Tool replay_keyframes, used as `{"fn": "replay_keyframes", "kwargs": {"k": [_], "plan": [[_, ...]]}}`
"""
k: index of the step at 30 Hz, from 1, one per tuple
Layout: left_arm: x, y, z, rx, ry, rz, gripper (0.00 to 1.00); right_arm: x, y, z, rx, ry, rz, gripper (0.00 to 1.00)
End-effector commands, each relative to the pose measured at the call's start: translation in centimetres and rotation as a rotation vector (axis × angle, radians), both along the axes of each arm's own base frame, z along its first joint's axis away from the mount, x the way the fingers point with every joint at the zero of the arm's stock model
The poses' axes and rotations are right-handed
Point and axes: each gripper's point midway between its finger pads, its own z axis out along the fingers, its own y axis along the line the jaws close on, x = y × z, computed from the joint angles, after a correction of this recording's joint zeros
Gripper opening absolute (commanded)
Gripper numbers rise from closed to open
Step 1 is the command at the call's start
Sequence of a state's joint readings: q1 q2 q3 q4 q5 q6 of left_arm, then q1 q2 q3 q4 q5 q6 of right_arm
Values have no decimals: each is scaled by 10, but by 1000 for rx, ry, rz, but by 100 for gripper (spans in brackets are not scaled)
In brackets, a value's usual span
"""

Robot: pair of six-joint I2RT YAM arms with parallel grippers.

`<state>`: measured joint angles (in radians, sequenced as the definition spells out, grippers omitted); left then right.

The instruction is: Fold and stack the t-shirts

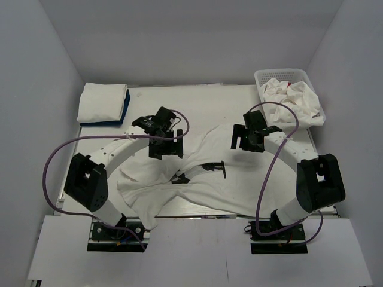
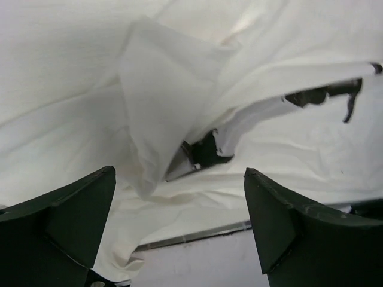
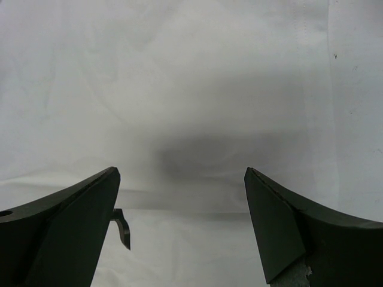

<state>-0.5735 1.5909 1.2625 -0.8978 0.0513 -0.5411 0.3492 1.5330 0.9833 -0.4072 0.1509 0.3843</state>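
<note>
Left hand (image 1: 165,145) hovers wide open, holding nothing, over a creased flap of the white t-shirt (image 1: 206,182) sprawled across the bench (image 1: 203,98) — probably poised to pinch a fold; the folded stack (image 1: 103,101) waits far left. Right hand (image 1: 247,141), equally spread and empty, hangs over the shirt's right side. Unfolded shirts (image 1: 294,95) fill the basket (image 1: 281,73) far right — pale bench, plain white walls (image 1: 191,42).
</note>
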Motion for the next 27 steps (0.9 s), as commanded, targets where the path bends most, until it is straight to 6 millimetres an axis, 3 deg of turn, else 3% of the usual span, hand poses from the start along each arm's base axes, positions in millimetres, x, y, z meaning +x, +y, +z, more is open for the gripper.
{"fn": "replay_keyframes", "kwargs": {"k": [1, 7, 12, 16, 22, 27], "plan": [[14, 19, 4, 60, -66, 84, 97, 2, 0, 8, -1, -40, 4, 90], [23, -12, -20, -37, -33, -34, 81, 3, -1, 8, -8, -39, 9, 90], [27, -8, -46, 30, 11, -46, 66, 3, -4, 10, -23, -46, 0, 90], [24, -1, -53, 73, 41, -39, 66, 2, -5, 11, -23, -46, -1, 90], [30, 13, -38, 144, 4, 10, 66, 1, -3, 8, -20, -36, 6, 90], [25, 20, -41, 160, 0, 25, 66, 1, -4, 5, -23, -31, 6, 90]]}}
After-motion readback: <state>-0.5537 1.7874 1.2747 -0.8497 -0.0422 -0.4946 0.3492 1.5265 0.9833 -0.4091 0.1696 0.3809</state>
